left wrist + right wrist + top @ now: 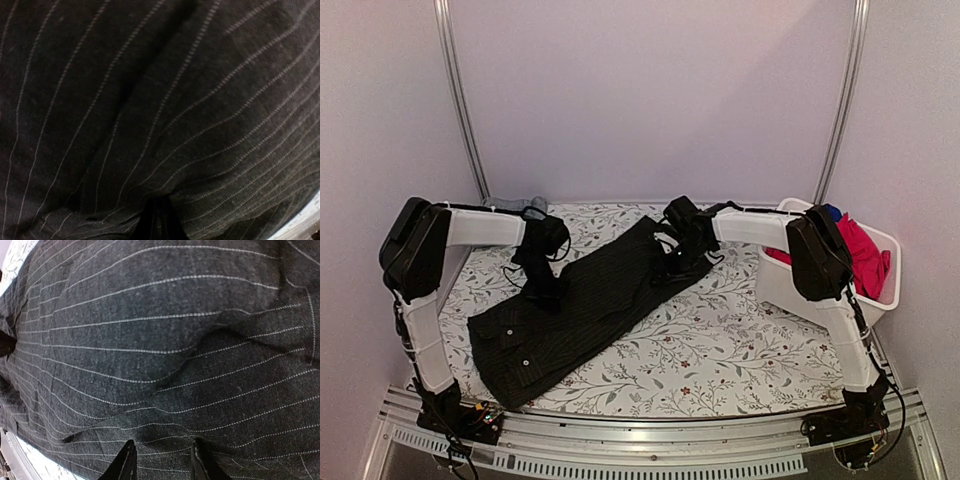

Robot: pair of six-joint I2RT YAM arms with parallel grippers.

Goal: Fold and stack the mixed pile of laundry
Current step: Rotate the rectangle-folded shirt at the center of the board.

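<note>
The black pinstriped shirt [590,305] lies spread diagonally on the floral table cover, from near left to far right. My left gripper [544,290] is down on its left edge. In the left wrist view the shirt [165,100] fills the frame, and its cloth puckers into the closed fingertips [157,220]. My right gripper [676,262] is at the shirt's far right end. In the right wrist view it [162,465] is open, its fingers [125,465] apart just over the flat cloth [150,330]. Red-pink cloth [860,255] and royal blue cloth [831,212] lie in the bin.
The white plastic bin [790,285] stands at the right edge of the table, behind my right arm. A grey-blue garment [516,204] lies at the back left corner. The floral table cover [740,340] shows bare to the near right of the shirt.
</note>
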